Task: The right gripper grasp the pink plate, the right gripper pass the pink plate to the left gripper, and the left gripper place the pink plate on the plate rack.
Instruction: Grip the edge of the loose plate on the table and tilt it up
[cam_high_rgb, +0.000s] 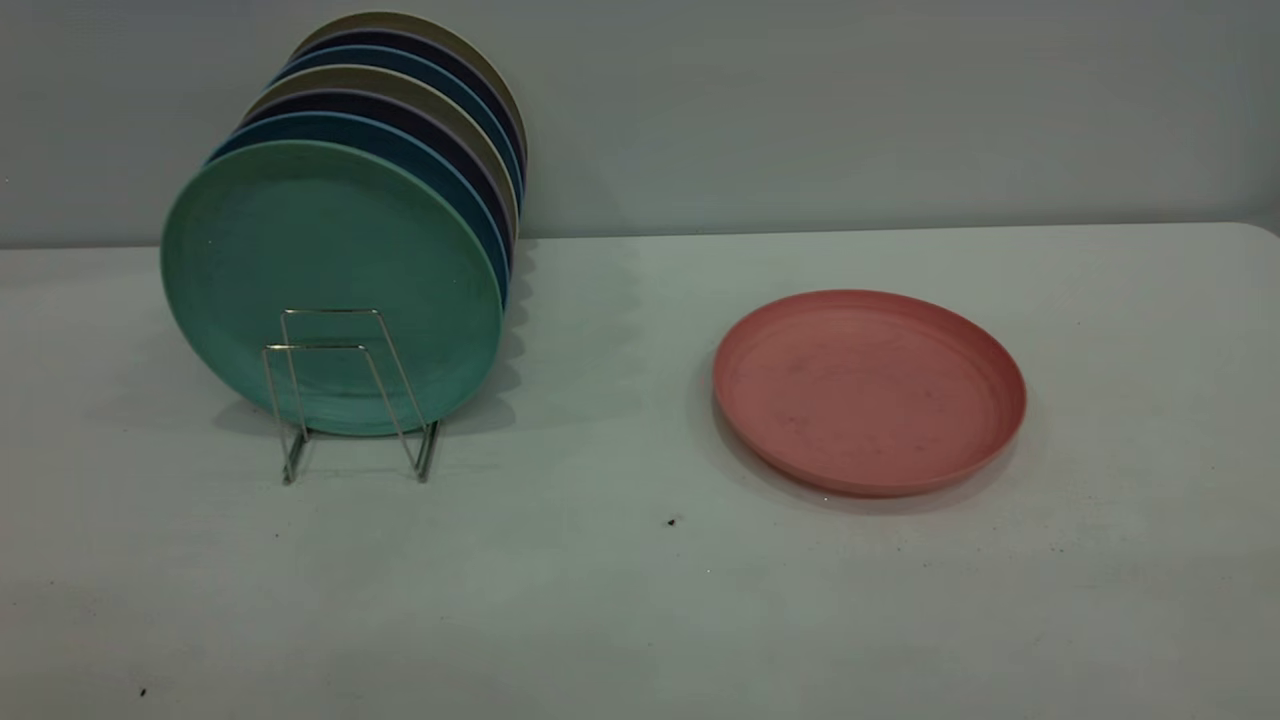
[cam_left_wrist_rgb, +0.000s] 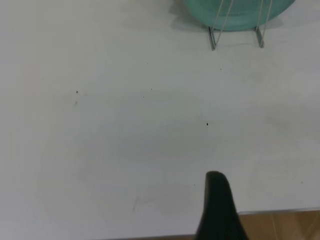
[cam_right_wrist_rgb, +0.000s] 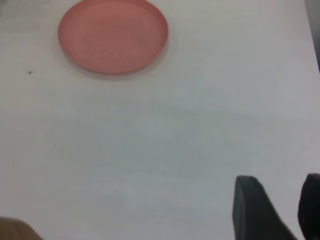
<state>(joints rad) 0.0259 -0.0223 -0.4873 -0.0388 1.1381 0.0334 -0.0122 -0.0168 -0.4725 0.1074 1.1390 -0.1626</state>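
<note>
A white table (cam_high_rgb: 640, 600) fills the lower two thirds of the exterior view, from the left edge to the right edge of the frame. Its surface is matte and carries scattered small dark specks, one at lower centre and one at lower left. Its far edge runs level across the frame well above the middle, and its far right corner is rounded. A plain pale grey-blue wall (cam_high_rgb: 850, 110) rises behind that edge and fills the upper third of the frame. Soft shadows lie on the table surface. In the left wrist view, a strip of brown floor (cam_left_wrist_rgb: 285, 225) shows at the lower right, past the near table edge.
</note>
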